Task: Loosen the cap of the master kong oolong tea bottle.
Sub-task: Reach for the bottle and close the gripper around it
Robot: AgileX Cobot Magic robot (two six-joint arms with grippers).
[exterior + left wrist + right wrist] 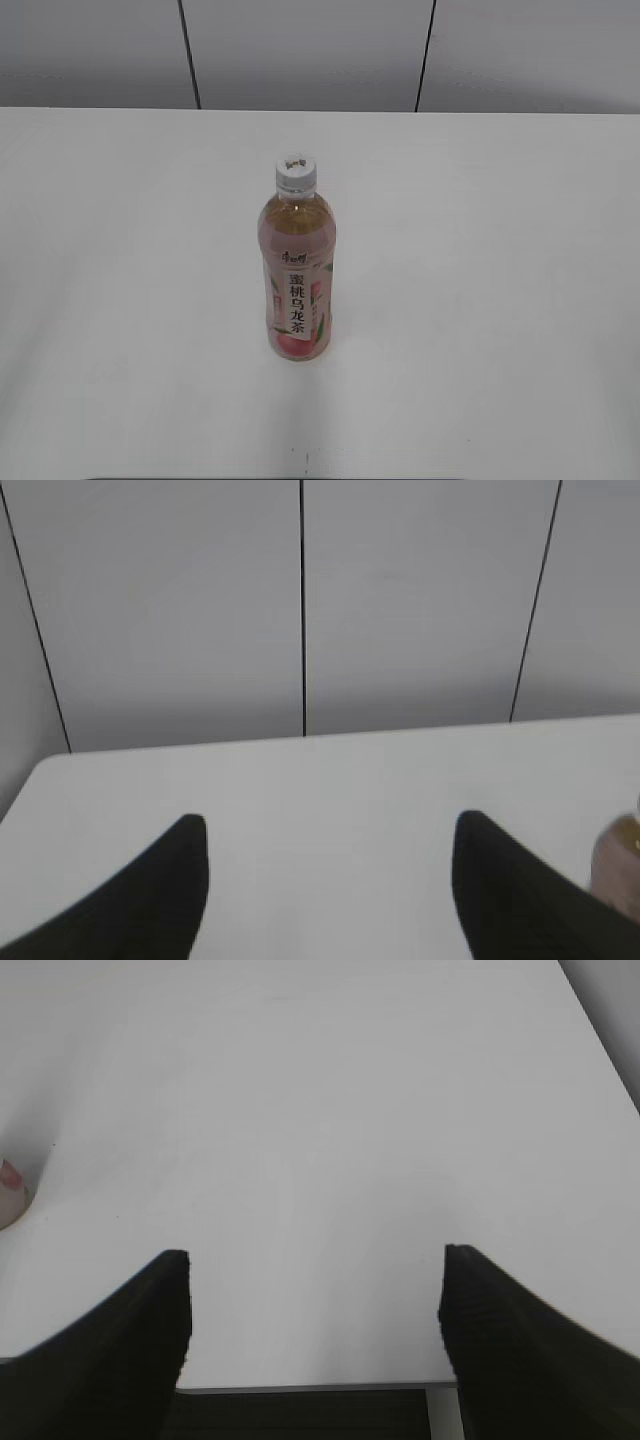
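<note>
The master kong oolong tea bottle (297,275) stands upright in the middle of the white table, its white strip of black characters facing the exterior camera. The white ribbed cap (297,172) sits on its neck. Neither arm shows in the exterior view. In the left wrist view my left gripper (330,830) is open and empty, and a sliver of the bottle (618,852) shows at the right edge. In the right wrist view my right gripper (315,1260) is open and empty over the table's front edge; a bit of the bottle (10,1192) shows at the far left.
The white table (480,300) spreads around the bottle. A grey panelled wall (300,50) with dark seams stands behind its far edge. The table's front edge (310,1388) lies just under the right gripper, and its left corner (45,765) shows in the left wrist view.
</note>
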